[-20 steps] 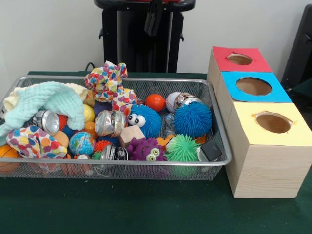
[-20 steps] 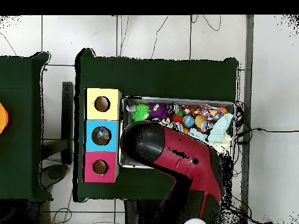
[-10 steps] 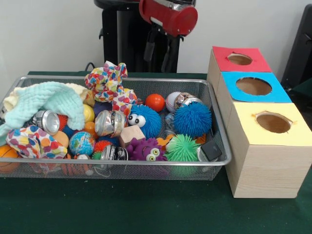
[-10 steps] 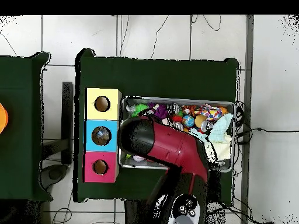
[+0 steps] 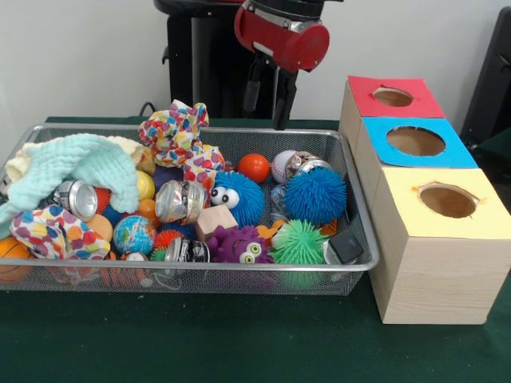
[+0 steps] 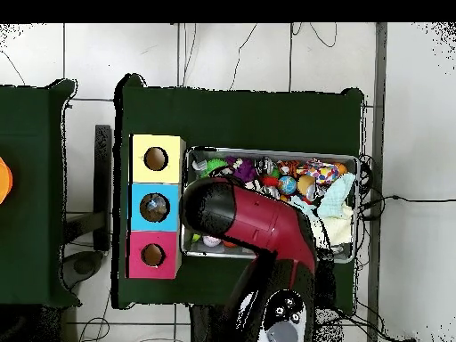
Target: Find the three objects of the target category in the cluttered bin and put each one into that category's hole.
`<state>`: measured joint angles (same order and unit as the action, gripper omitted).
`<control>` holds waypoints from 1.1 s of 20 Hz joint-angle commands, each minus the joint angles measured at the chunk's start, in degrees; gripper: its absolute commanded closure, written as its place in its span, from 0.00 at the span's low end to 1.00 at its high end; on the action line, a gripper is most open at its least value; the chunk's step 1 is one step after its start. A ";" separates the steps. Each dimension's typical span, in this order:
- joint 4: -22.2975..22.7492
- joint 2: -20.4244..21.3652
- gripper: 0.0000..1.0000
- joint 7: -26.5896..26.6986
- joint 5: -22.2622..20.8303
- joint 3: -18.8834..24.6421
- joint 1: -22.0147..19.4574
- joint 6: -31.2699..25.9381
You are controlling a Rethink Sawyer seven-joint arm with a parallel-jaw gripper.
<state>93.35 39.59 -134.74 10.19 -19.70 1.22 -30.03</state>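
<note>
- The wire bin (image 5: 363,231) is the landmark: everything to be sorted lies heaped inside it, so the search has to happen through its open top.
- The gripper (image 5: 267,100) hangs above the bin, towards the end nearest the boxes. Two dark fingers (image 5: 284,100) point down with a gap between them and nothing in it — it looks parted and empty, and the gap is at its widest.
- The target category isn't stated, so I can't name the three objects. Candidates sit at the bin's box end: a blue spiky ball (image 5: 316,195), a green spiky ball (image 5: 299,243), a blue fuzzy toy with eyes (image 5: 237,197) and a purple one (image 5: 239,245).
- Crushed cans (image 5: 180,201) lie mid-bin; a mint cloth (image 5: 76,167) drapes the far end from the boxes, probably hiding more.
- Just beside the bin stand three wooden boxes, their holes facing up for drops: red (image 5: 393,96), blue (image 5: 415,141), yellow (image 5: 448,200).
- In the overhead view the arm (image 6: 258,223) covers much of the bin.
</note>
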 commanded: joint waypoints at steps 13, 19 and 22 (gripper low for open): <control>-1.17 -5.86 0.00 -6.07 -0.26 5.37 0.03 2.28; -2.18 -8.20 0.00 -8.84 1.11 4.77 1.80 4.66; -2.28 -9.33 0.00 -9.51 1.78 4.89 2.20 6.22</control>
<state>93.10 34.66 -134.74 10.23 -19.68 3.17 -28.37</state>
